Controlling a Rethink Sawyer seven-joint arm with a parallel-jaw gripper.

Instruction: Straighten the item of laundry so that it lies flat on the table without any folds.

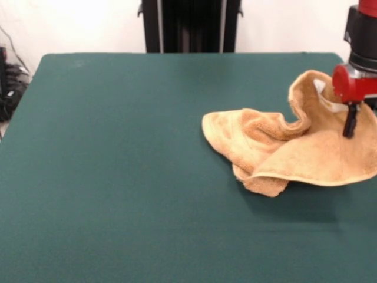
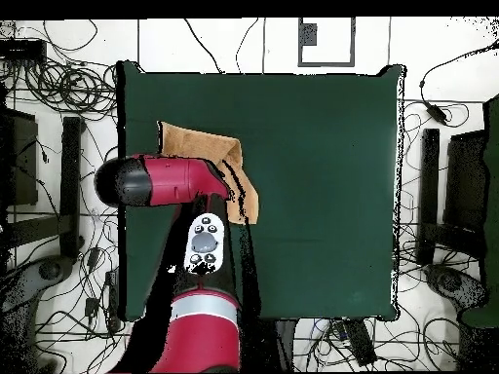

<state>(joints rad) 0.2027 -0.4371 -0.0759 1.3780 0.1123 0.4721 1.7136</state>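
Observation:
The tan-orange towel [image 1: 294, 150] lies crumpled at the right side of the green table [image 1: 118, 147], with folds and a doubled-over front edge. Its far edge stands raised in a curl next to my gripper, and a white label [image 1: 327, 98] shows there. My gripper [image 1: 351, 121] hangs over the towel's right part at the picture's edge, low against the cloth and partly cut off. In the overhead view the towel [image 2: 200, 146] lies near the table's [image 2: 322, 175] left edge, partly hidden under my red arm [image 2: 171, 180]. The gripper itself is hidden there.
The robot's black pedestal [image 1: 189, 26] stands behind the table's far edge. The towel reaches close to the table's side edge. Cables and stands [image 2: 58, 146] lie on the floor all round the table.

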